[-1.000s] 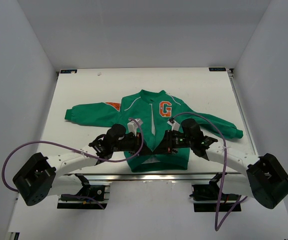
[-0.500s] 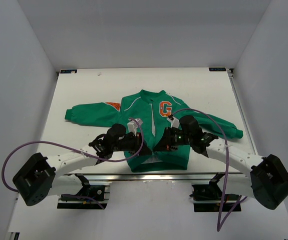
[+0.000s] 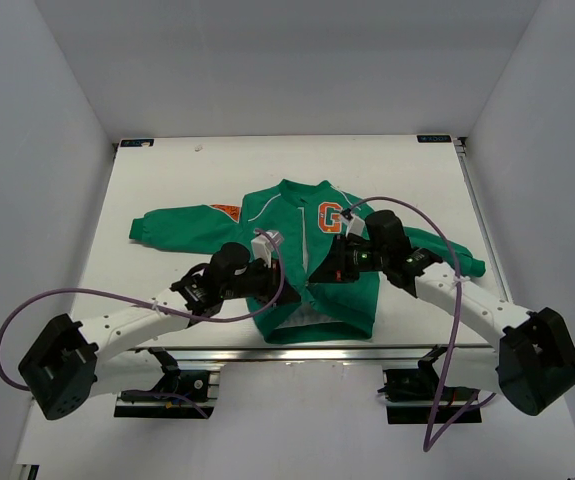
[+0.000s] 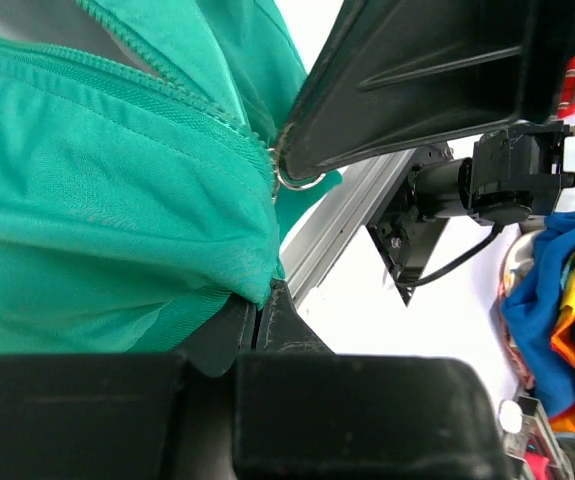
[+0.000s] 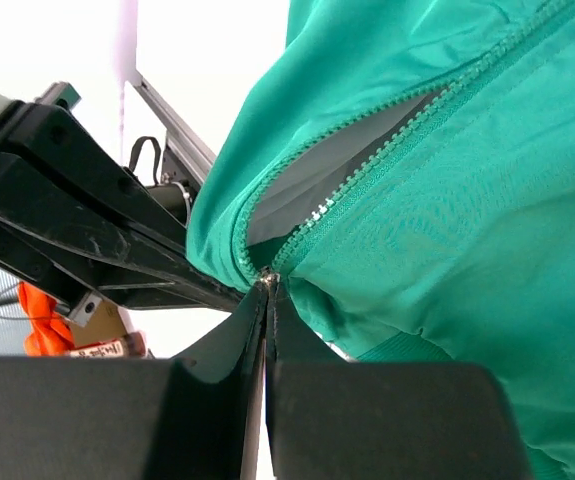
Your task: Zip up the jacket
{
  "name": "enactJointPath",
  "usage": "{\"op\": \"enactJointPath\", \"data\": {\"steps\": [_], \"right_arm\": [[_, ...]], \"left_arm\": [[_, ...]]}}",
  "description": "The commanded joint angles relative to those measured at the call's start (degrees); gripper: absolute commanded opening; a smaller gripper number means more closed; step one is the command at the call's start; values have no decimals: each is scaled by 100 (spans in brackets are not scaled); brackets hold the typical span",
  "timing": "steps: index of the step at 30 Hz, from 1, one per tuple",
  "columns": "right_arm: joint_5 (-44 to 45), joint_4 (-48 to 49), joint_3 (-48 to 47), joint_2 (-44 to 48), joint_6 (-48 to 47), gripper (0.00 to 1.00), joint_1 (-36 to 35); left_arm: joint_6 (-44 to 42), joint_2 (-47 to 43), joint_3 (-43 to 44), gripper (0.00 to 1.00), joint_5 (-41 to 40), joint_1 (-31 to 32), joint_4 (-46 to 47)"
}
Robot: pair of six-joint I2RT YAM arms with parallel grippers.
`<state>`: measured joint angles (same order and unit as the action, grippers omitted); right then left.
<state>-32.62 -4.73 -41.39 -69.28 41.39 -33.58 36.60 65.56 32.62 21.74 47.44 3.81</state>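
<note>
Lying chest-up mid-counter (image 3: 167, 170), the jacket (image 3: 277, 215) has its lower front covered by both arms in the overhead view, so neither grip can be read there. The wrist views settle it. The left pincer (image 4: 258, 312) is clamped on green fabric near the hem. The right pincer (image 5: 267, 298) is pinched shut at the foot of the zip (image 5: 367, 170), whose teeth part above over pale lining.

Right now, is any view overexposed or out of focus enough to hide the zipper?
Top external: even light, sharp, jacket clear. Left wrist: fabric sharp, background on the right washed out, left pincer dark. Right wrist: zipper teeth crisp, upper left blown white, right pincer dark and soft.
</note>
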Motion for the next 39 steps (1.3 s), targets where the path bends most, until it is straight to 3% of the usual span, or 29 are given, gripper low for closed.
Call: {"op": "enactJointPath", "data": {"steps": [1, 8, 14, 24, 28, 30, 32, 36, 39], "right_arm": [[35, 96, -335, 63, -368, 0, 124], [1195, -265, -923, -243, -535, 0, 317], [1627, -475, -1433, -551, -640, 0, 431], [1197, -475, -1230, -753, -859, 0, 475], [652, -476, -1074, -737, -948, 0, 449], [486, -546, -820, -693, -1001, 0, 414], [293, -564, -643, -605, -1036, 0, 414], [-7, -983, -738, -473, -1281, 0, 405], [168, -1572, -1353, -525, -1598, 0, 414]], "left_arm": [[-346, -289, 236, 0, -143, 55, -514], [-119, -254, 96, 0, 67, 55, -794], [488, -105, -625, 0, 471, 64, -637], [585, -8, -582, 0, 463, 81, -741], [445, 106, -292, 53, 130, 81, -1714], [375, -7, -117, 67, -11, 99, -1980], [174, -192, 15, 98, -195, 125, -2060], [-424, -614, 604, 98, -1195, 475, -2498], [-1083, -702, 1280, 98, -2530, 1097, -2745]]}}
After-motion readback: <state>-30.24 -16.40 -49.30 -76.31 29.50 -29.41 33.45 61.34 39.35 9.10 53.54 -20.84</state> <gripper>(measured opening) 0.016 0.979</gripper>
